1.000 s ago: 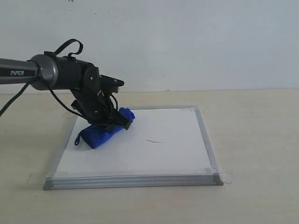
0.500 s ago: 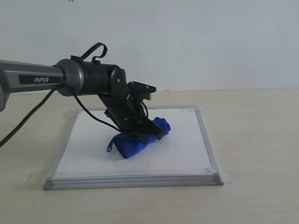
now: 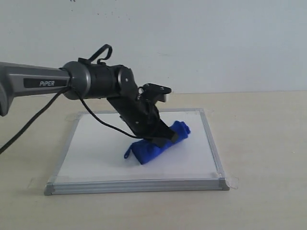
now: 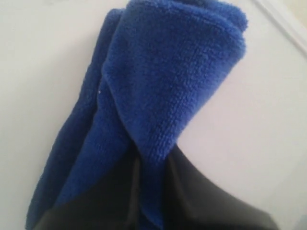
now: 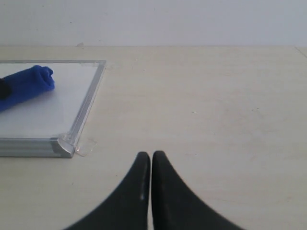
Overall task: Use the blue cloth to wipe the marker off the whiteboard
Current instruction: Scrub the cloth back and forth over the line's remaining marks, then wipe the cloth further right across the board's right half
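The whiteboard (image 3: 103,148) lies flat on the table, silver-framed. My left gripper (image 3: 160,136) is shut on the rolled blue cloth (image 3: 153,149), which presses on the board right of its middle; the cloth's far end (image 3: 181,128) points toward the board's right rim. In the left wrist view the blue cloth (image 4: 158,91) runs up the middle of the frame, pinched between the dark fingers (image 4: 201,191). No red marker line shows on the board; the spot where it lay is under the cloth and gripper. My right gripper (image 5: 151,155) is shut and empty over bare table, right of the whiteboard's (image 5: 84,112) near corner.
The light wooden table (image 3: 264,143) surrounds the board, with a pale wall behind. Clear tape tabs (image 3: 233,181) sit at the board's corners. A black cable (image 3: 29,124) hangs from the left arm over the table's left side.
My left gripper has dragged the blue cloth rightward across the board, from left of centre to over the place where the short red line showed a second ago. The right gripper's earlier position is not shown.
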Controlling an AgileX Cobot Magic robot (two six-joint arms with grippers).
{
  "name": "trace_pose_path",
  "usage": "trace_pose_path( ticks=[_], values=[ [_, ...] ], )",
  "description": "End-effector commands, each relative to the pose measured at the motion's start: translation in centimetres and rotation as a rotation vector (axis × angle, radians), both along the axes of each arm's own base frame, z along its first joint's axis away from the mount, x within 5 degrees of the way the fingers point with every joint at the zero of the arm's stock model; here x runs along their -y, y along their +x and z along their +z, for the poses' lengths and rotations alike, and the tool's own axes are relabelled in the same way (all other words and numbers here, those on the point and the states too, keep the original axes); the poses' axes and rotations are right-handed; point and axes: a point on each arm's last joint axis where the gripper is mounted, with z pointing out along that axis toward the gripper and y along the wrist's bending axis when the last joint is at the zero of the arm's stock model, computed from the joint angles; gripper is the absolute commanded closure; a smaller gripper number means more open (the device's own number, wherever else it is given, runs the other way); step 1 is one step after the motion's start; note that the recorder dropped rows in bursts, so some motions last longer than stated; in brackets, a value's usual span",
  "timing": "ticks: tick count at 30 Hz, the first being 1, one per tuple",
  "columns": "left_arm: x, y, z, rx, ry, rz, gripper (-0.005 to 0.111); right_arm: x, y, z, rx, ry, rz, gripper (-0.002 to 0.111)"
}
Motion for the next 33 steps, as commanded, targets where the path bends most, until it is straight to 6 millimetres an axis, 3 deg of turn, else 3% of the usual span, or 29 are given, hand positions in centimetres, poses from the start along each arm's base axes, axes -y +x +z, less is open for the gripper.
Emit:
trace_pose_path(
  ticks=[1,4,7,12,18,24,29,33],
  values=[
    [-3.9,1.9,-0.3,0.019,0.023,0.124,0.103,0.1,0.0,0.1,0.012,-0.007,-0.006,0.107],
    [-6.1,2.6,-0.4,0.027,0.056,0.188,0.103,0.1,0.0,0.1,0.012,-0.007,-0.006,0.107],
    [-6.4,2.6,-0.5,0.021,0.072,0.187,0.103,0.1,0.0,0.1,0.012,-0.007,-0.006,0.107],
    [-3.4,1.5,-1.1,0.001,0.086,0.100,0.103,0.1,0.0,0.1,0.012,-0.007,-0.006,0.107],
    [2.1,-1.2,-2.3,-0.025,0.126,-0.076,0.103,0.1,0.0,0.1,0.012,-0.007,-0.006,0.107],
    [5.3,-3.9,-2.3,-0.074,0.183,-0.195,0.103,0.1,0.0,0.1,0.012,-0.007,-0.006,0.107],
    [6.1,-3.9,-1.8,-0.031,0.173,-0.208,0.103,0.1,0.0,0.1,0.012,-0.007,-0.006,0.107],
    [4.0,-1.4,-0.8,0.034,0.223,-0.120,0.103,0.1,0.0,0.1,0.012,-0.007,-0.006,0.107]
  ],
)
